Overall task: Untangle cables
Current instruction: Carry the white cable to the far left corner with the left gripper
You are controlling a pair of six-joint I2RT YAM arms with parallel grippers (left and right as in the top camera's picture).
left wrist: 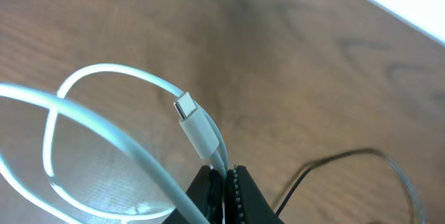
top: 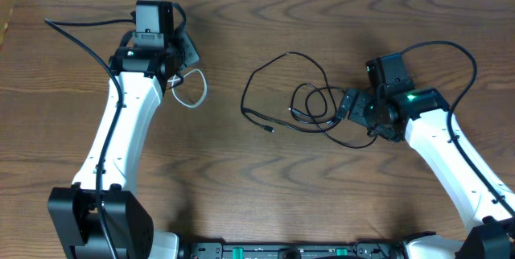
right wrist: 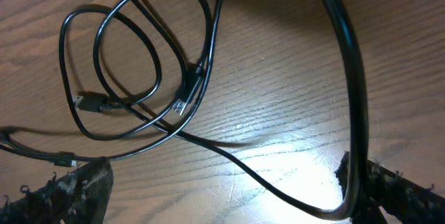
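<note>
**Left side.** The left gripper (top: 185, 56) stands at the far left of the wooden surface (top: 265, 187). In the left wrist view its fingers (left wrist: 208, 195) are clenched on the white cable (left wrist: 104, 123), gripping it just behind its end plug (left wrist: 195, 123), which points up and away from the jaws. The rest of the white cable curls in loops beside and below the grip. From overhead the white cable (top: 194, 90) shows as a small loop just beside this gripper, well apart from the other cords.

**Right side.** The right gripper (top: 352, 106) is lowered toward the right edge of the tangle. Its fingers (right wrist: 80, 189) are released and spread wide, one at each lower corner of the right wrist view, holding nothing.

**Black cables.** The black cables (top: 310, 102) lie on the surface at centre right, overlapping in several crossed loops. One long loop reaches out to the left and ends in a small plug (top: 269, 129). The right wrist view shows the loops (right wrist: 139, 64) stacked over one another, with two small connectors near their crossing. One black strand sweeps close past the right-hand finger. I cannot tell whether it touches that finger, since it is too close to the lens.
</note>
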